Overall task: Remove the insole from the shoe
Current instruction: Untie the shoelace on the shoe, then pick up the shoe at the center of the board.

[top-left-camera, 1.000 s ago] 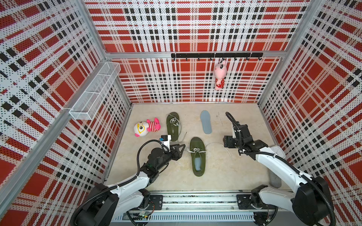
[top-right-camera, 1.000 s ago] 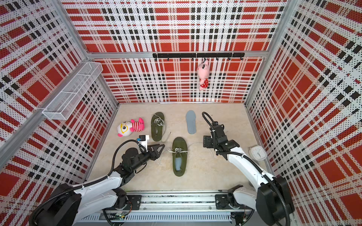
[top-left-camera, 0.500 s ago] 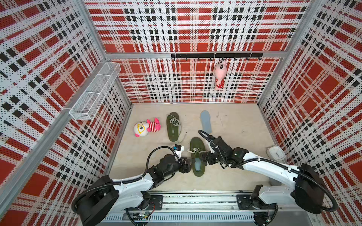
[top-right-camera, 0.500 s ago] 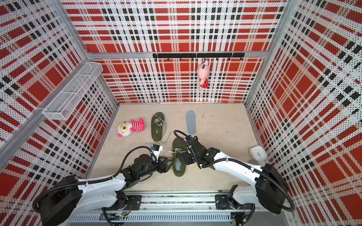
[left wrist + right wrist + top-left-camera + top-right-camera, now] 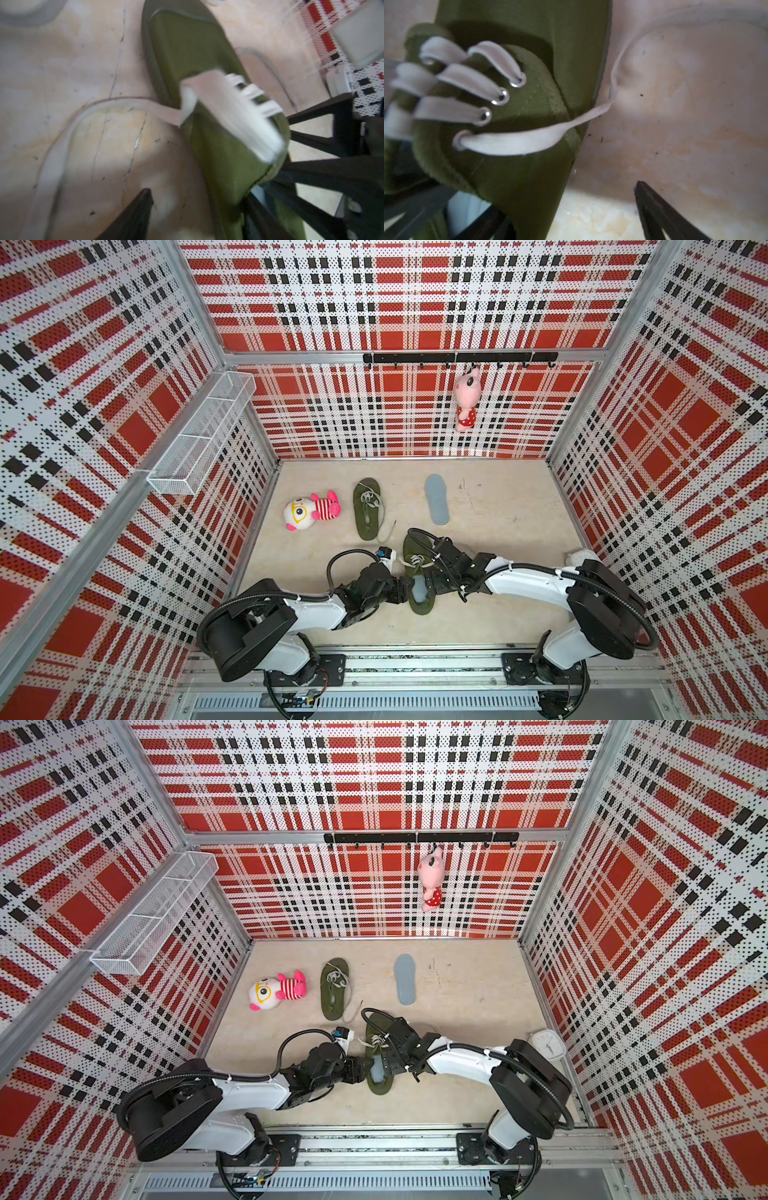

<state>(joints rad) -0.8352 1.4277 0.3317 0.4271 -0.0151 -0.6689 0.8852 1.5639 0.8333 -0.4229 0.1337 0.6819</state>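
Our left end effector (image 5: 404,593) and right end effector (image 5: 432,587) stand spread, each straddling a side wall of the green shoe (image 5: 420,609) on the table (image 5: 498,510); the grey insole (image 5: 419,591) sits inside it.

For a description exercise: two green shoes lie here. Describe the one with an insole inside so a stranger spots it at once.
Start at the metal rail that carries the left arm and right arm. Between them lies the shoe, toe toward the back wall. Unlike the farther shoe beside the striped plush toy, it shows a pale insole inside.
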